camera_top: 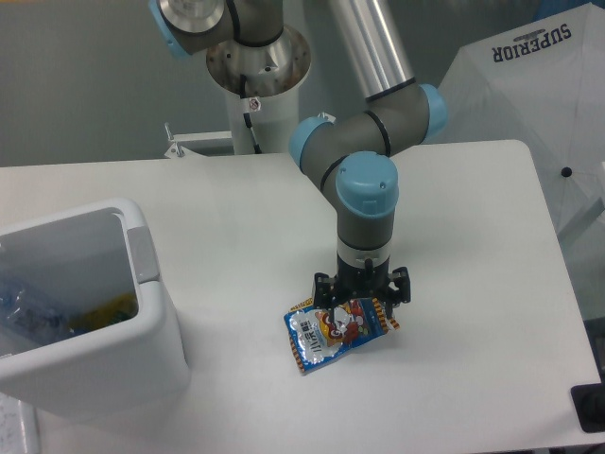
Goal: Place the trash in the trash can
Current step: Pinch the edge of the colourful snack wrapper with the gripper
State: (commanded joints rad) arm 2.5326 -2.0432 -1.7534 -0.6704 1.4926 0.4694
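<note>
— Where the packet [337,330] lies, is it near any edge of the table [473,236]?

— It lies flat a little right of the table's middle, nearer the front edge than the back, tilted so its left end points toward the front. Blue foil, a cartoon face, orange trim along the right end.

— And the gripper [363,301]?

— Straight above the packet's upper right part, pointing down. Its black fingers stand spread to either side of the foil, low enough that their tips overlap the packet's top edge in this view. The jaws are apart, not clamped. Whether the tips touch the foil or the table I cannot tell.

— How is the arm [367,203] posed?

— The wrist stands vertical over the gripper, with a blue-capped joint on top. From there a short grey link runs up and back to two more blue-capped joints, and a long silver tube climbs toward the top of the frame. The base column [257,76] stands behind the back edge.

— The can [142,312]?

— At the table's left edge, toward the front, well apart from the packet. White, thick rim, grey tab on the side facing the arm. Inside, something clear and something yellow show dimly; I cannot make them out.

— Anything else?

— A white cover printed SUPERIOR [532,43] beyond the right back corner.
</note>
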